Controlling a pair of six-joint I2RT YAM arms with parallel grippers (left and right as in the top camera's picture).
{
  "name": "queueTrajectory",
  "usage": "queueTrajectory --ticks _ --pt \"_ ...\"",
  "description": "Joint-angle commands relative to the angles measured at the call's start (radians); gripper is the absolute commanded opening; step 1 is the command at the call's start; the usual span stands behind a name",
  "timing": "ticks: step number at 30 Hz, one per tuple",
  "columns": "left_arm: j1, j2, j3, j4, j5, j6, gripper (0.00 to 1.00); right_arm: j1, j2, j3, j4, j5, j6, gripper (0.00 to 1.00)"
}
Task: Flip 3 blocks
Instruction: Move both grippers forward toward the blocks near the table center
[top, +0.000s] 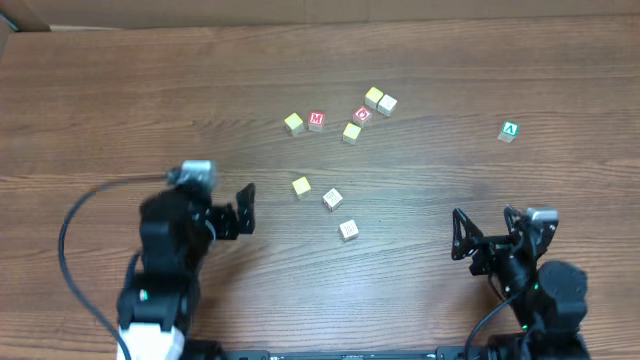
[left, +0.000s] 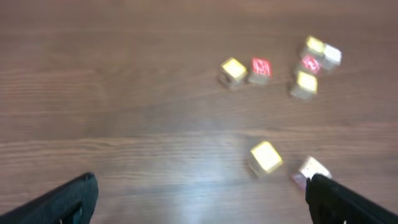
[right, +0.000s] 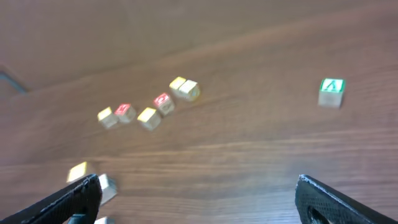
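Presently three pale blocks (top: 333, 199) are lying mid-table, just right of the left gripper (top: 245, 208); its jaws are standing spread, empty; the right gripper (top: 461, 236), likewise spread, is sitting farther off.

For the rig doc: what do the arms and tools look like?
Both black. The left arm has a white base, a grey wrist camera and a black cable looping outward. The right arm has a matching grey camera. The left tool and right tool: two black tapered fingers each.
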Motion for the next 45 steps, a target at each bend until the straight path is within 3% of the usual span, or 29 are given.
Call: queueTrajectory --ticks 1,5,7,14,19,26,27,28,29,30,31,32,36,40,45 --pt "-0.076 0.14 0.207 -0.12 0.019 -0.005 1.0 0.004 0.142 0.159 -0.078 -0.072 0.101 1.0" --pt "-0.159 0.282 0.399 -0.283 0.018 -0.004 1.0 0.004 0.371 0.366 -0.261 -0.158 0.154 1.0" --pt "-0.203 0.346 0.49 -0.361 0.022 -0.007 1.0 0.004 0.573 0.545 -0.455 -0.21 0.145 1.0" --pt "-0.239 0.372 0.533 -0.381 0.138 -0.011 1.0 0.066 1.01 0.923 -0.903 -0.251 -0.015 1.0" --pt "-0.239 0.372 0.533 -0.427 0.203 -0.013 1.0 0.147 1.143 0.988 -0.908 -0.249 -0.061 1.0" --pt "-0.239 0.372 0.533 -0.505 0.208 -0.07 1.0 0.17 1.231 0.987 -0.905 -0.271 -0.011 1.0" --pt "-0.239 0.373 0.533 -0.507 0.208 -0.076 0.97 0.17 1.237 0.987 -0.906 -0.272 -0.011 1.0" --pt "-0.239 0.373 0.533 -0.511 0.207 -0.076 0.81 0.17 1.241 0.987 -0.905 -0.271 -0.011 1.0" --pt "-0.239 0.373 0.533 -0.511 0.206 -0.077 0.59 0.17 1.242 0.987 -0.902 -0.271 -0.011 1.0" --pt "-0.239 0.373 0.533 -0.508 0.206 -0.077 0.52 0.17 1.244 0.987 -0.897 -0.271 -0.011 1.0" --pt "-0.239 0.375 0.533 -0.503 0.203 -0.08 0.69 0.17 1.244 0.987 -0.896 -0.271 -0.011 1.0" --pt "-0.239 0.376 0.533 -0.503 0.195 -0.103 1.0 0.17 1.244 0.987 -0.897 -0.271 -0.011 1.0" --pt "-0.239 0.414 0.532 -0.518 0.097 -0.266 1.0 0.17 1.244 0.987 -0.898 -0.273 -0.026 1.0" --pt "-0.239 0.523 0.533 -0.5 0.09 -0.366 1.0 0.176 1.244 0.987 -0.894 -0.275 -0.002 1.0" --pt "-0.239 0.664 0.534 -0.449 0.102 -0.407 1.0 0.205 1.243 0.987 -0.885 -0.197 0.043 1.0"
